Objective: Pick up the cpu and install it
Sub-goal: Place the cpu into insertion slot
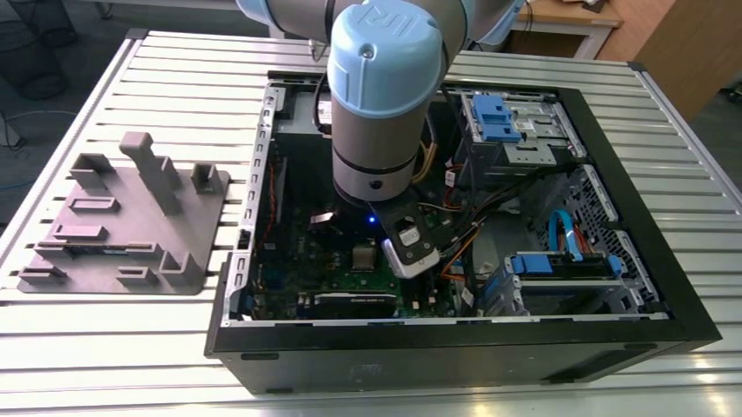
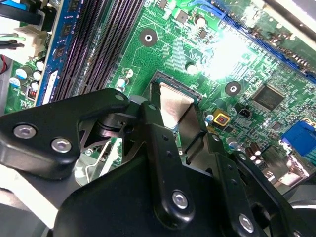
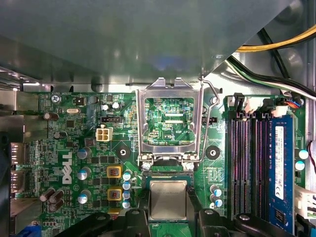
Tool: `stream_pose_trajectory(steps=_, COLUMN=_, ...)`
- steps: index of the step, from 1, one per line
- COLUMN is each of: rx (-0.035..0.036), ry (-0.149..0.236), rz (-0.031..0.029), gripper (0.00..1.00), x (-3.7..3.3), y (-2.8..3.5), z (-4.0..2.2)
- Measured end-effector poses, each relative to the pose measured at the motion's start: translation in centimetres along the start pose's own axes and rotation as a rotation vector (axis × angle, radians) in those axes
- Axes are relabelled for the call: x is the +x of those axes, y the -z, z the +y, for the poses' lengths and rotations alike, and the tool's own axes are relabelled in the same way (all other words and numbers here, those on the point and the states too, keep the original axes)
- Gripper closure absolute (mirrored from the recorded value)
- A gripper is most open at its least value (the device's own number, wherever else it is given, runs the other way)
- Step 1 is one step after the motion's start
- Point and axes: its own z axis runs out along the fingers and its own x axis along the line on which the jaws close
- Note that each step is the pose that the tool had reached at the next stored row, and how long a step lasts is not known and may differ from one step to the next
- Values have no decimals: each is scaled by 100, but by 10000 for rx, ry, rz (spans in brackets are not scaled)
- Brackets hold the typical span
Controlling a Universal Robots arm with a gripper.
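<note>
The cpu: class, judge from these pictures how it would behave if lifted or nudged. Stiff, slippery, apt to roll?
The cpu looks like a flat, metal-topped square, so probably rigid and unlikely to roll. Its smooth, shiny top suggests it could slip in a loose grip. Small against the motherboard, it is likely light.

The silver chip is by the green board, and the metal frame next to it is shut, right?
No. The metal frame is flipped open, as the first wrist view shows; the silver chip is by the green board.
</note>
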Motion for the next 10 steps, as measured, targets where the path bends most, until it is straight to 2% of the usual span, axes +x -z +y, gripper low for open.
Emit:
stream_pose_trajectory(steps=5, rx=-11, ry=0, rz=-6, gripper=60, x=-2, y=13, z=3)
stream_pose_trajectory(steps=10, rx=33, ry=1, rz=-1, gripper=60, x=-4, y=29, z=1)
